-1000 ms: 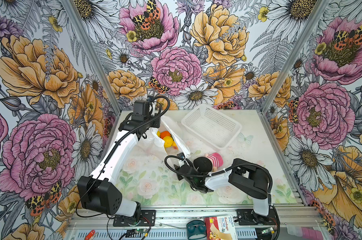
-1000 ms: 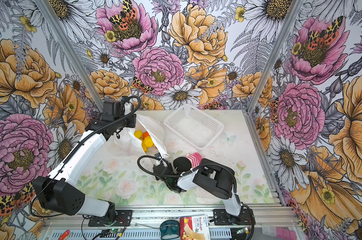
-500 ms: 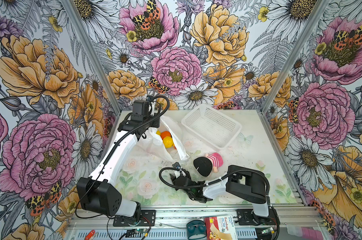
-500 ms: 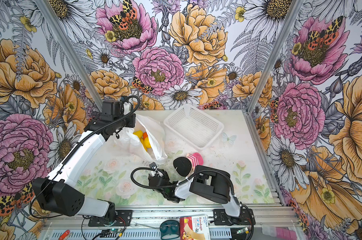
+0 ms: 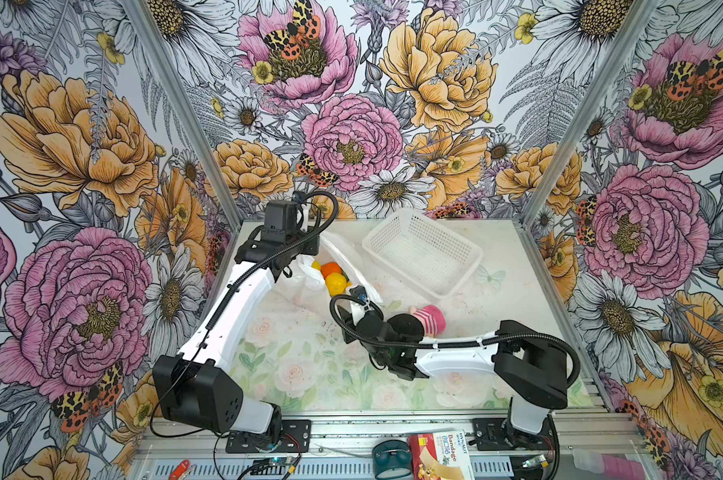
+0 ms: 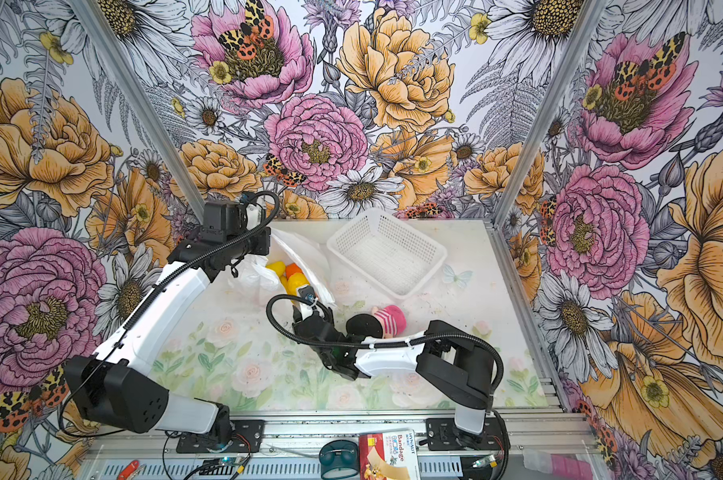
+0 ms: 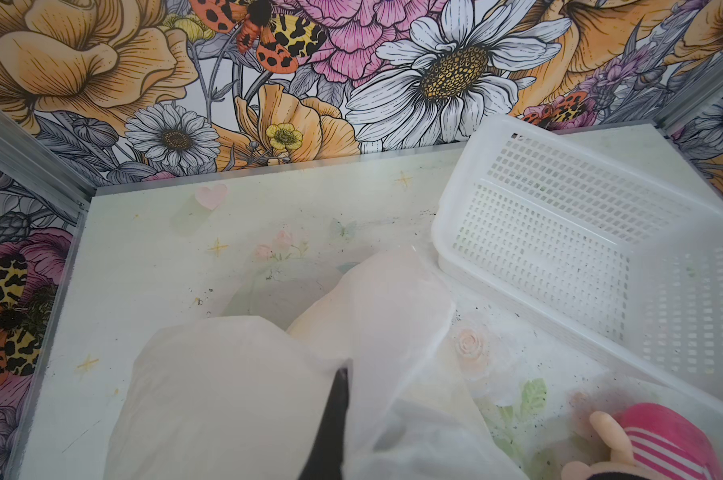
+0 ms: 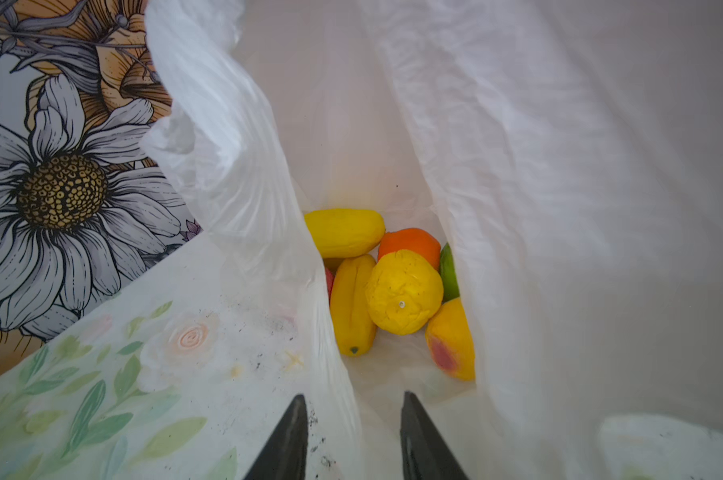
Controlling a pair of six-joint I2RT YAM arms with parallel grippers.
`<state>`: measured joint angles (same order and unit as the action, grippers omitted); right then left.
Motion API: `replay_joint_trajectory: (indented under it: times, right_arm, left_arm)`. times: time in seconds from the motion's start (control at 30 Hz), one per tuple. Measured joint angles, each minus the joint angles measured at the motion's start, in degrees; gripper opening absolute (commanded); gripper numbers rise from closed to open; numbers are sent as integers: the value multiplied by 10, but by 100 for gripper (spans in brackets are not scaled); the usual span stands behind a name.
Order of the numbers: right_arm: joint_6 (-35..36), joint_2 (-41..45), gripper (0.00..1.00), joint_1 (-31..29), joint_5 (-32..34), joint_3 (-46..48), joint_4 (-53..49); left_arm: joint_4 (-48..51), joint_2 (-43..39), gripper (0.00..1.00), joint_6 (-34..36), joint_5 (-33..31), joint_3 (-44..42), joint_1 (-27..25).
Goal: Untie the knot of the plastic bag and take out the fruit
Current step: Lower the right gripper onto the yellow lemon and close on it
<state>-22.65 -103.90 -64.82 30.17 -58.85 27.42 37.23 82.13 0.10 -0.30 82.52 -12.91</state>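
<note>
Left wrist view: my left gripper [image 7: 342, 376] is pinched on the one plastic bag [image 7: 226, 395], back-left on the table [image 7: 143, 249]. Inside it I count fruit [image 8: 401, 291]: four yellow, one orange, one green, one red sliver. My right gripper [image 8: 353, 428] has its jaws apart at the bag mouth.

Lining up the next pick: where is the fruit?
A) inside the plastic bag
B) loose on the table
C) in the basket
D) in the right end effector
A: the right wrist view shows the fruit piled inside the plastic bag, ahead of the open right end effector.
</note>
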Motion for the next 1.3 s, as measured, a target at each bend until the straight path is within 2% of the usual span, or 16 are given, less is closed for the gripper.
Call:
replay_joint_trajectory:
  times: [0.3,0.43,0.57,0.7,0.8,1.07,1.3]
  right_arm:
    - [-17,-115,49,57,-28,-135,-56]
    - [-19,-171,68,73,-63,-174,-76]
    - [-15,-207,71,72,-102,-194,-101]
    - [-2,-224,91,56,-140,-213,-116]
    - [16,-225,99,36,-150,-222,-124]
    - [60,-226,99,-2,-96,-247,-155]
    - [73,-216,90,37,-43,-247,-189]
  left_arm:
    - [1,-9,0,0,4,0,-5]
    - [2,-20,0,0,4,0,-11]
    - [2,-26,0,0,4,0,-11]
    - [2,-26,0,0,4,0,-11]
    - [2,-26,0,0,4,0,-11]
    - [2,-26,0,0,5,0,-11]
    - [2,-26,0,0,11,0,-11]
